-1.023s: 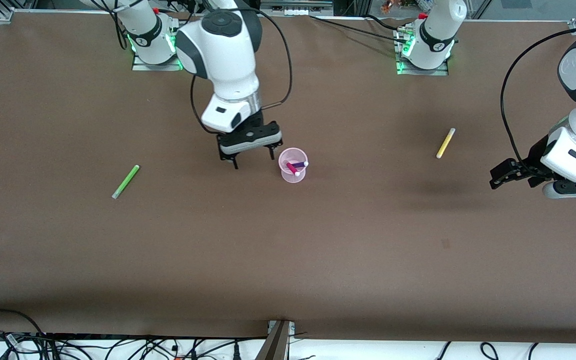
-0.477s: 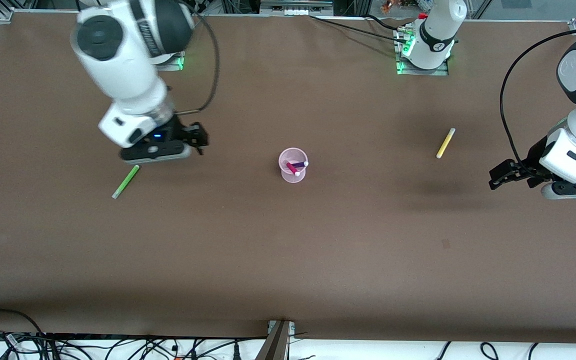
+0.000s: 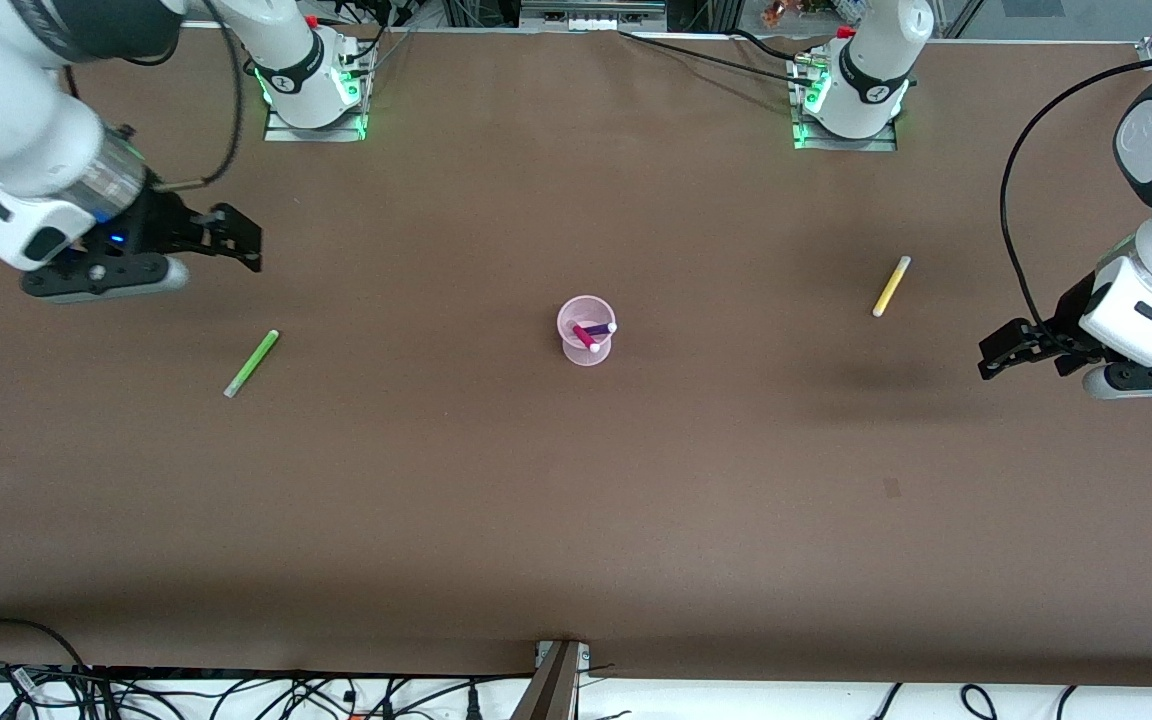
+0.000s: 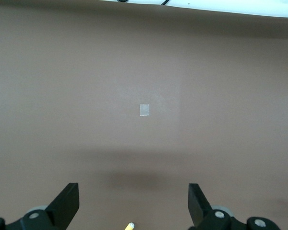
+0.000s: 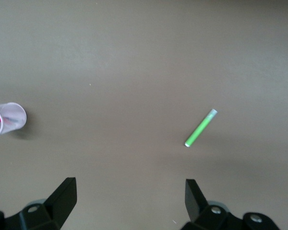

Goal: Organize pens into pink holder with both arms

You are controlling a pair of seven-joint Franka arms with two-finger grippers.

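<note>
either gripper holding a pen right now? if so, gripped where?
Nothing is held. The left gripper and the right gripper are both open and empty, up over bare table. The green pen and yellow pen lie loose.

You're looking down on a wide, matte brown table surface (image 3: 576,520), evenly lit, with soft dark shadows pooling on it. A small pale square patch (image 4: 144,109) sits on the brown, directly under your left tool's camera. Along the nearer edge runs a white strip tangled with black cables (image 3: 236,692), and a grey metal bracket (image 3: 558,680) juts up at its middle. Silver aluminium frame rails (image 3: 11,30) cap the corners.
</note>
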